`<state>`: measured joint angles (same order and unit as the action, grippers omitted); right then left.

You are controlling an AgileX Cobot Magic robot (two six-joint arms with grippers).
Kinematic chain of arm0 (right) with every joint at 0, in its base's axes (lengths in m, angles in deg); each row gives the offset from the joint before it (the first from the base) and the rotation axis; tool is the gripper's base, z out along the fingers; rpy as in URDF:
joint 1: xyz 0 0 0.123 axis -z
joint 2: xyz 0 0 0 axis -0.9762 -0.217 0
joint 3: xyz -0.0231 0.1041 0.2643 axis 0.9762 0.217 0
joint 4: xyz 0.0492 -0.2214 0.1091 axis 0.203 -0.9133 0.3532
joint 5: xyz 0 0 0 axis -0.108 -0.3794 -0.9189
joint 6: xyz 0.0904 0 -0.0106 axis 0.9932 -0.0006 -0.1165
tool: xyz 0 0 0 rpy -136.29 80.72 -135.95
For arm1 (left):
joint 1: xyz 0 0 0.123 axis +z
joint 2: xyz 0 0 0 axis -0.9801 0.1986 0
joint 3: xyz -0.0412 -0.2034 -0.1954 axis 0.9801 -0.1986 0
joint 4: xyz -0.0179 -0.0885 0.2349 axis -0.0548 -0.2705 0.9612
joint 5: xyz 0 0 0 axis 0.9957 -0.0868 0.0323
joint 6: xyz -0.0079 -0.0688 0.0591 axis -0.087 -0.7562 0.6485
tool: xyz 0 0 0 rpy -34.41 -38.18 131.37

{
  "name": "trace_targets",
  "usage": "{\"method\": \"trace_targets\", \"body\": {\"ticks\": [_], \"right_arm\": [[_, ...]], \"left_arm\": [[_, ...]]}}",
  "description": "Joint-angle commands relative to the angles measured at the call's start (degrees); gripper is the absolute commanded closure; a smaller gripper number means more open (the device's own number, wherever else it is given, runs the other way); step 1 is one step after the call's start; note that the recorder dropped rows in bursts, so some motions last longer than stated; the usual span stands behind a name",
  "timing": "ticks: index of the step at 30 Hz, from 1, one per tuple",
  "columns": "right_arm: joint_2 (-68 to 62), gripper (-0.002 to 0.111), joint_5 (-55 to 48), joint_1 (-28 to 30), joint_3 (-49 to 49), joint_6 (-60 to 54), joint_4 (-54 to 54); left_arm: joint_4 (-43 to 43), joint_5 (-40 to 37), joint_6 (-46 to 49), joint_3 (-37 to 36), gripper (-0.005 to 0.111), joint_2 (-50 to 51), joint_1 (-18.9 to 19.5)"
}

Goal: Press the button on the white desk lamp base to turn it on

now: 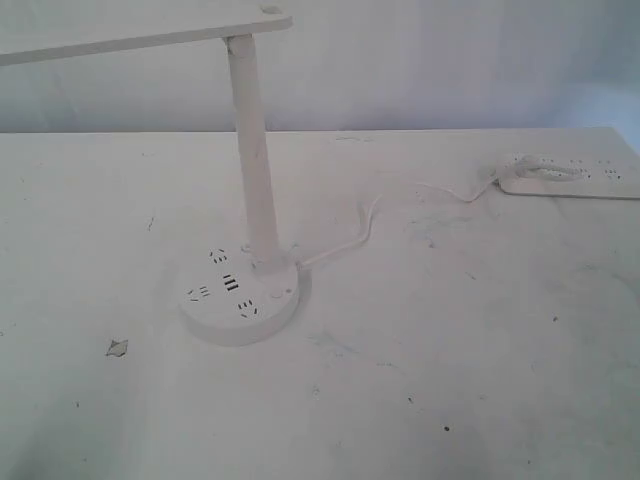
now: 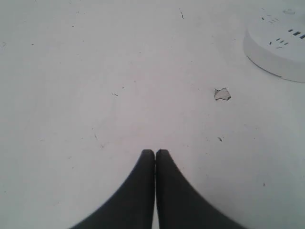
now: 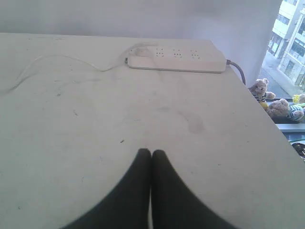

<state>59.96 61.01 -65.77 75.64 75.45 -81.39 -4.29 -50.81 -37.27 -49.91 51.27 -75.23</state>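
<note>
Left of the middle of the tabletop in the exterior view, the white desk lamp base sits flat, a round white puck whose top carries dark socket holes and short USB slots. The slim column of the white desk lamp rises from the far side of the base, leaning slightly, and meets the long flat bar head that runs off toward the upper left edge. A thin white cord leaves the base near the column's foot and curls across the tabletop to a flat white power strip lying near the far right edge, well apart from the lamp. A small grey chip marks the tabletop near the base on its left front side. The left hand is clenched, its two dark fingers pressed together with nothing between them, over bare tabletop; the chip and part of the base show beyond it, apart from the fingertips. The right hand is clenched likewise and grasps nothing, facing the power strip across open tabletop. Past the tabletop's edge, teddy bears sit on a ledge.
</note>
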Motion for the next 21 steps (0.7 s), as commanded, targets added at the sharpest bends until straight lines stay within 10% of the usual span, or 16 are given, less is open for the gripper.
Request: {"method": "trace_targets", "body": {"ticks": [1,21], "right_arm": [[0.28,0.108,0.51,0.37,0.28,-0.04,-0.10],[0.28,0.108,0.91,0.37,0.28,-0.04,-1.02]], "left_arm": [[-0.38,-0.33,-0.06,-0.05,0.107,-0.21,-0.01],[-0.38,-0.33,-0.06,-0.05,0.107,-0.21,-0.01]]}}
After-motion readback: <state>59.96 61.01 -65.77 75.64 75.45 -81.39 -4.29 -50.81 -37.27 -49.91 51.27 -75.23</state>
